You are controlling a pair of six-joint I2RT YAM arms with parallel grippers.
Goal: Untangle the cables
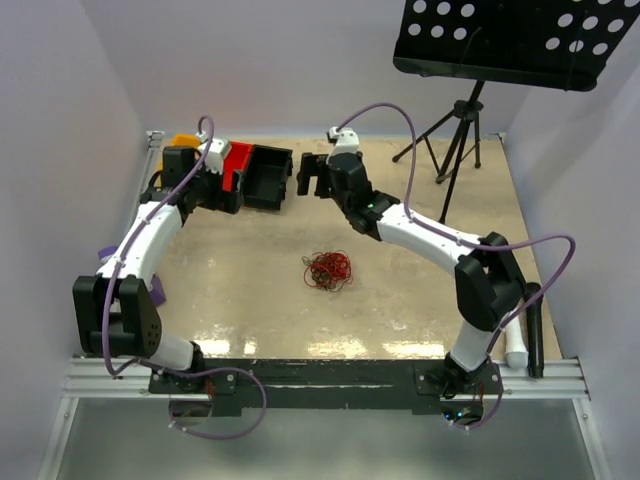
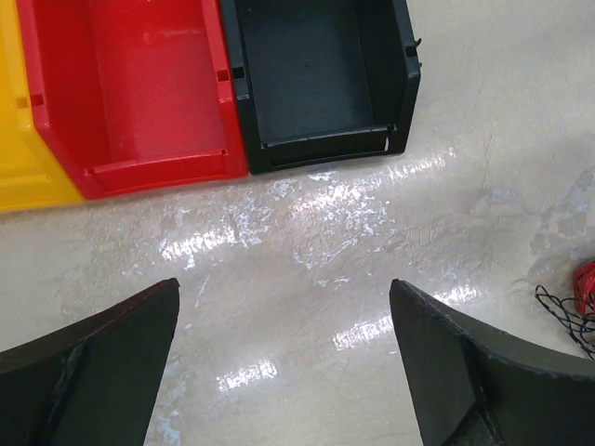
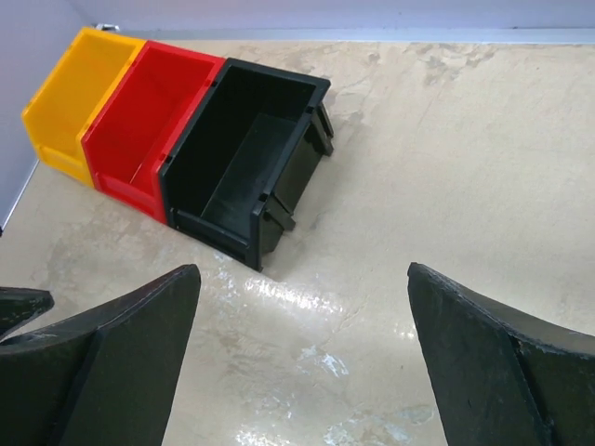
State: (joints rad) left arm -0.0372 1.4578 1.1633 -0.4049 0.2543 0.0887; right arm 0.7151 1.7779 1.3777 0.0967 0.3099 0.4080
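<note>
Red and dark curly cables (image 1: 328,270) lie in one knotted clump near the centre of the table (image 1: 420,310). They sit well apart from both arms, and the task is not yet begun.

The left gripper (image 2: 284,290) and the right gripper (image 3: 304,274) hover at about 11 and 12 o'clock from the clump. Each has its jaws spread wide and holds nothing. In the left wrist view only the clump's edge shows, at 3 o'clock. The right wrist view does not show it at all.

A yellow bin (image 3: 79,88), a red bin (image 3: 149,111) and a black bin (image 3: 251,139) stand in a row at the table's 11 o'clock corner.

The likely trouble lies in the wires themselves. Each strand looks far thinner than a finger, so a pinch could take the whole bundle rather than one wire. Pulling then would tighten the knot or drag the clump across the glossy surface. The grippers also face each other near the black bin, so both heading for the same small target risks a collision.
</note>
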